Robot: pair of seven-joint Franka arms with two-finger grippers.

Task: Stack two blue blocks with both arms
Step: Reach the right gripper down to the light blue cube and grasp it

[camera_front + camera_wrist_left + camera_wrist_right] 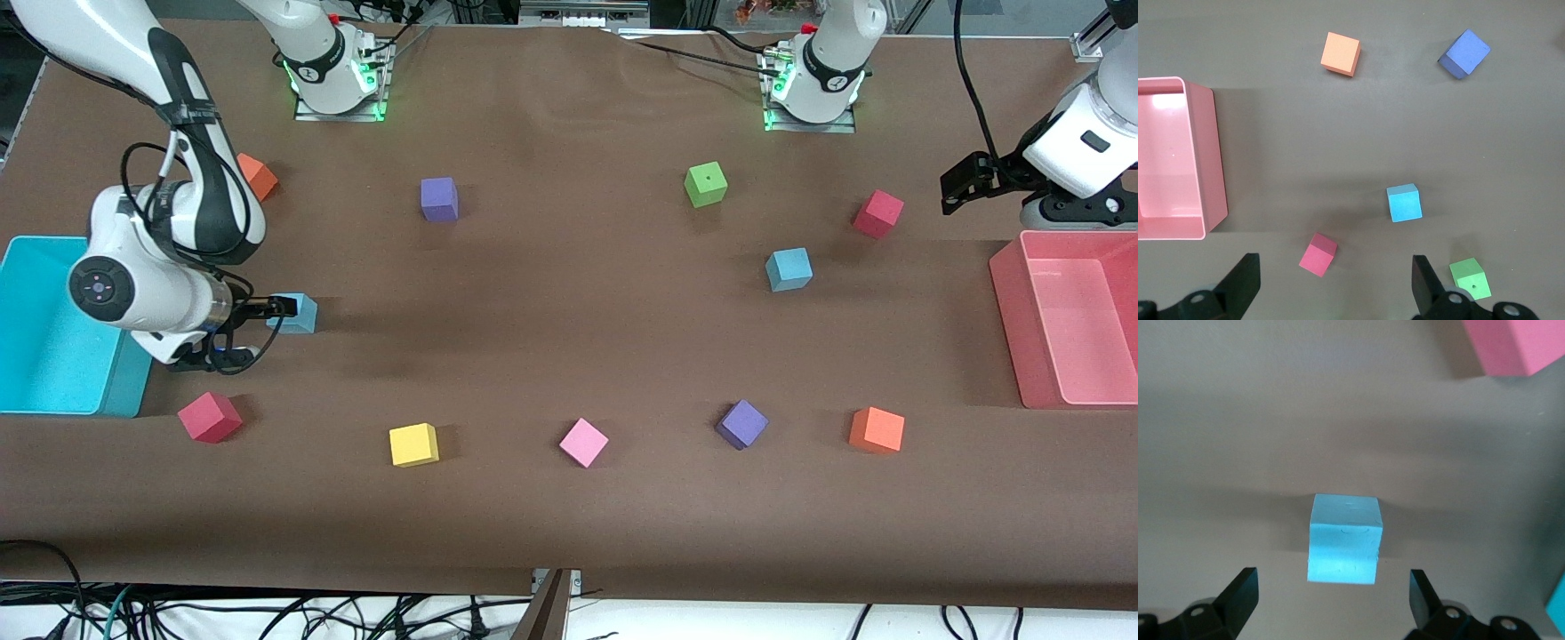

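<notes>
The right gripper (267, 311) is low over the table near the right arm's end, just beside the cyan bin (36, 267). Its jaws are wide apart and hold nothing. One blue block (300, 313) sits on the brown table (569, 516) directly under the fingertips. In the right wrist view this blue block (1343, 539) lies between the two black fingers (1238, 597), and a gap shows on each side of it, so the fingers do not touch it. A pink-red cube (1511, 343) shows at the edge of that view.

The left gripper (965, 182) is up in the air near the left arm's end of the table, above the bare cloth just beside the pink bin (1009, 293). Its jaws are also wide apart and empty. In the left wrist view, the fingers (1241, 277) frame the table well below, where the second blue block (1404, 203) rests alone, apart from the fingers. In the front view this second blue block (789, 269) stands between the green cube (706, 184) and the red cube (878, 213), a little nearer to the front camera than both.

The two blue blocks are well apart from each other, each on the table, not stacked.
</notes>
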